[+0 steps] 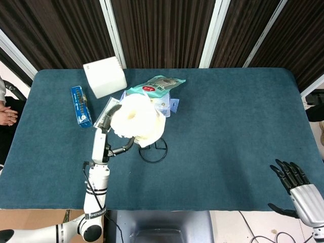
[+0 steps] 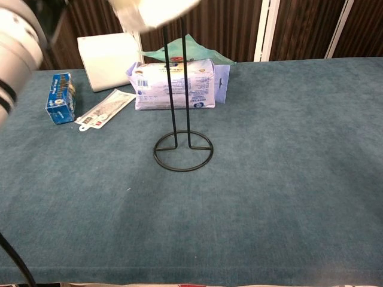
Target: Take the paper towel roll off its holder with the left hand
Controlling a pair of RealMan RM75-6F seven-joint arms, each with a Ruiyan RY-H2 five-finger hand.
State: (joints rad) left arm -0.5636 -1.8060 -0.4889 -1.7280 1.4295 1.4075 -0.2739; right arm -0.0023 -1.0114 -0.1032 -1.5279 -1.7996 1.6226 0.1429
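In the head view my left hand (image 1: 108, 142) grips the white paper towel roll (image 1: 135, 120) from its left side and holds it high above the table. The black wire holder (image 1: 153, 150) stands below it, its ring base bare on the cloth. In the chest view only the bottom of the paper towel roll (image 2: 153, 12) shows at the top edge. The upright rods of the wire holder (image 2: 175, 84) reach up to it, and their tips are hidden. My right hand (image 1: 292, 180) hovers off the table's near right corner, fingers spread, holding nothing.
A white box (image 1: 105, 77), a blue carton (image 1: 80, 105), a flat packet (image 2: 105, 109), a tissue pack (image 2: 173, 84) and a green bag (image 1: 158, 83) lie behind the holder at back left. My left forearm (image 2: 15, 45) fills the chest view's top left corner.
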